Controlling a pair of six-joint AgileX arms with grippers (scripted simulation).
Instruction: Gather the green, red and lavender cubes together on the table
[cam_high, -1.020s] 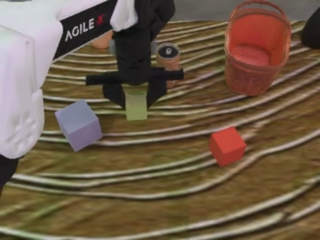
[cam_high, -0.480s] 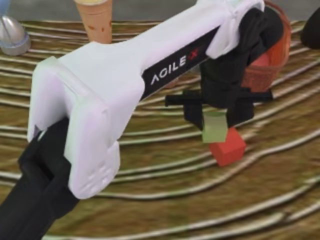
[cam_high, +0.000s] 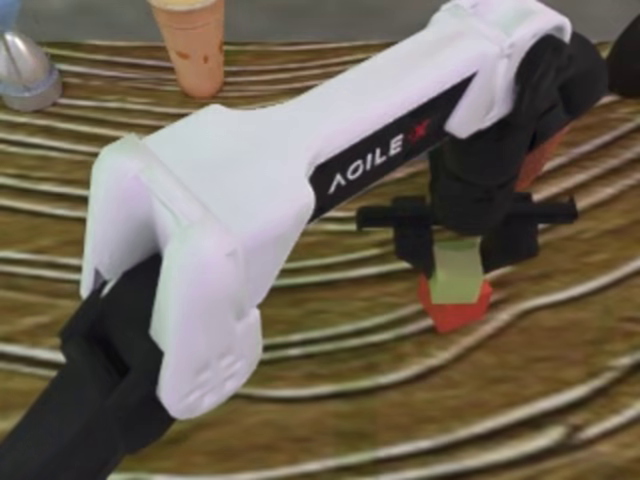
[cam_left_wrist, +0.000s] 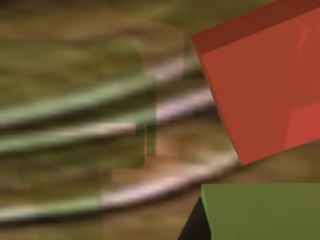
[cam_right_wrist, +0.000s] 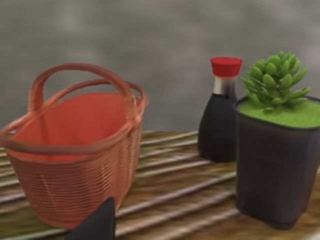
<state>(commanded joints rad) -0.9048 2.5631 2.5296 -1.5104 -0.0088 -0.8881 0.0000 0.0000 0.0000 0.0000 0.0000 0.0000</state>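
My left gripper (cam_high: 457, 265) is shut on the small yellow-green cube (cam_high: 460, 278) and holds it just above the red cube (cam_high: 455, 310), overlapping its far edge in the top view. In the left wrist view the green cube (cam_left_wrist: 260, 212) fills the near corner, with the red cube (cam_left_wrist: 265, 85) resting on the streaked table (cam_left_wrist: 100, 150) just beyond it. My long white left arm reaches across the table (cam_high: 350, 400) and covers the spot at the left, so the lavender cube is hidden. My right arm (cam_high: 625, 50) stays parked on the near side, out of the top view.
A red wicker basket (cam_right_wrist: 75, 150), a soy sauce bottle (cam_right_wrist: 220, 115) and a potted green plant (cam_right_wrist: 277, 155) stand at the far right. An orange cup (cam_high: 190, 40) and a grey-blue rounded object (cam_high: 25, 70) sit at the far left edge.
My left gripper has carried the green cube from the middle left of the table to the right, and it now hangs over the red cube. The red cube has not moved.
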